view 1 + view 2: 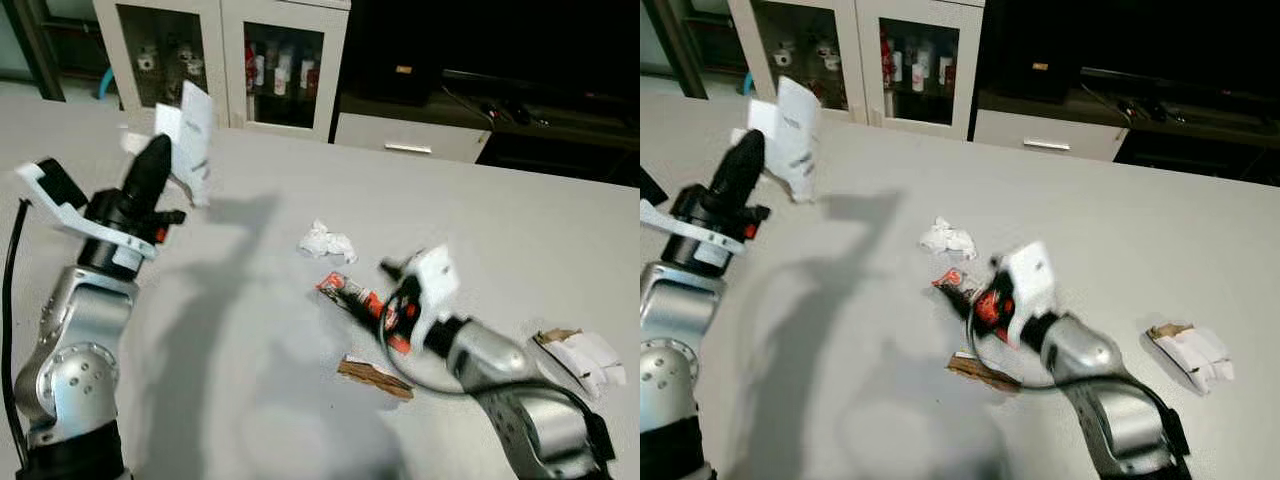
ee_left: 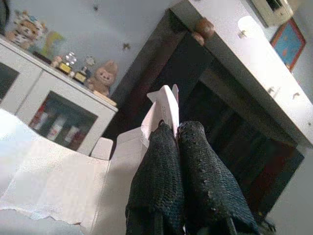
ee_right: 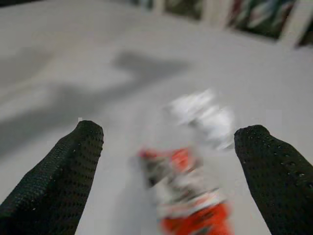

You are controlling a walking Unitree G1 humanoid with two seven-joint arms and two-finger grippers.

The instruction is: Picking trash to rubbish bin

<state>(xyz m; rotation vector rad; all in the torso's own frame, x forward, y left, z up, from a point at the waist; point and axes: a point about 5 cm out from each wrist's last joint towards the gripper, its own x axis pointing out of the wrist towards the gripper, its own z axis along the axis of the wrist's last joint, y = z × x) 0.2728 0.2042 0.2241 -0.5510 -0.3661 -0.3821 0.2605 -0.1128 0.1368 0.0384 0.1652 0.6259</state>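
My left gripper (image 1: 158, 152) is raised at the left, shut on a flattened white carton (image 1: 192, 138). The left wrist view shows the carton's edge (image 2: 164, 104) pinched between the two fingers. My right gripper (image 3: 170, 142) is open and hangs low over the grey table top. A red and white wrapper (image 3: 191, 200) lies just beyond the gap between its fingers, apart from both. A crumpled white paper (image 1: 327, 241) lies a little farther off. The red wrapper (image 1: 362, 298) rests beside my right wrist.
A strip of brown cardboard (image 1: 373, 376) lies near my right arm, and a white and brown torn box (image 1: 582, 358) at the far right. A white cabinet with glass doors (image 1: 270, 60) and a dark low unit (image 1: 520, 110) line the back wall.
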